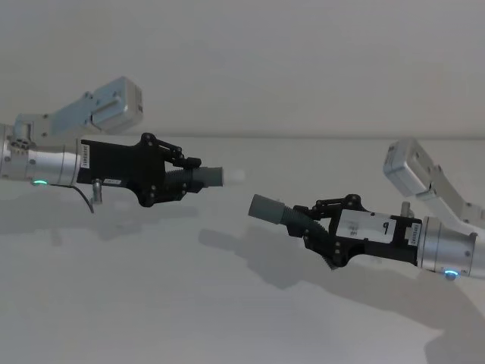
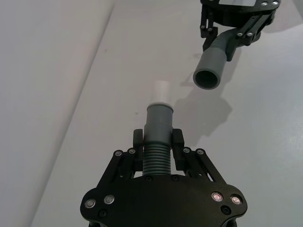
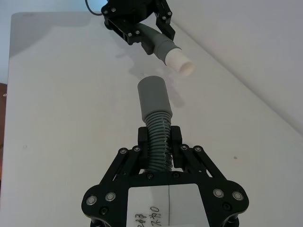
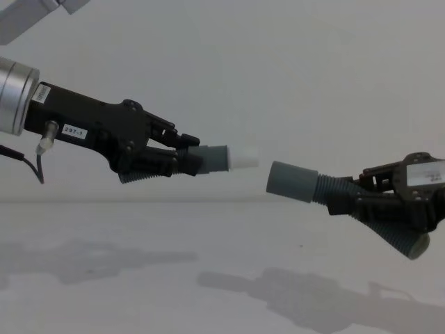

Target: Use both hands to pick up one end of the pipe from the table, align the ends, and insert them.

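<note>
Left fingers: the left gripper is clenched on the corrugated body of the left hose piece, one finger pressed to each side of the ribs.
Left cuff: the grey left cuff sticks out past the fingertips and carries the white tip, which points toward the other arm.
Right fingers: the right gripper is likewise closed around the ribs of the right hose piece, with the fingers flanking it.
Right cuff: the plain cuff projects forward with its open mouth facing the white tip; the hose's free tail hangs down behind the gripper in the chest view.
Height: both pieces are held in the air above the table, where their shadows fall.
Key relation: the two ends are near each other but apart. In the chest view the plain cuff sits lower than the white tip and tilts upward, so the long axes do not yet share one line.
Stage, as I judge it: pick-up done, alignment under way, insertion not begun.
Next need: likely raising and levelling the right cuff, then closing the gap along the shared axis.
</note>
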Tool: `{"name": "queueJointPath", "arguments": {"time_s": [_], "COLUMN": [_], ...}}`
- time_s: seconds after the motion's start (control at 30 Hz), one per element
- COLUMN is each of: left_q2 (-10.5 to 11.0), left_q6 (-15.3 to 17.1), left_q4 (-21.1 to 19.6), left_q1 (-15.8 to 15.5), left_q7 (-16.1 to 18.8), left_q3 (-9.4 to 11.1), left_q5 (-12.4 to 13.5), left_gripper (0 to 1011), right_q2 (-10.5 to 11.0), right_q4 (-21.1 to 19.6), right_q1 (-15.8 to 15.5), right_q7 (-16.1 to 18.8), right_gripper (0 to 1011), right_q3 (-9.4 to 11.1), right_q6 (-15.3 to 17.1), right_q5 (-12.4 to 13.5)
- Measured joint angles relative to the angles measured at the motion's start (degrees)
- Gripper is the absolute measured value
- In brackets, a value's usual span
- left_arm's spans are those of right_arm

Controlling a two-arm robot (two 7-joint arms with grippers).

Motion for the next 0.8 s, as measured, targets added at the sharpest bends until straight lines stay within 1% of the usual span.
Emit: {"name": "queueJointPath", "arguments": {"time_s": [0.23, 0.8], "left_q2": [0.0, -0.3], "left_q6": [-0.7, -1.4], "left_q4": [0.7, 2.2], "left_q1": [-0.5, -1.7], "left_q7": [-1.3, -3.1], "left_q3": [0.6, 1.9], "left_q5": [-0.6, -1.4], "left_gripper": [347, 347], "right_q2": [0.2, -0.1], "right_q4": [0.3, 1.4], "right_q1": [0.2, 1.1], "right_q7": [-0.1, -1.9], "right_gripper": [264, 264], "right_q3": [-0.3, -1.0], "right_q6": [0.1, 1.0], "right_q5": [0.2, 0.9]}}
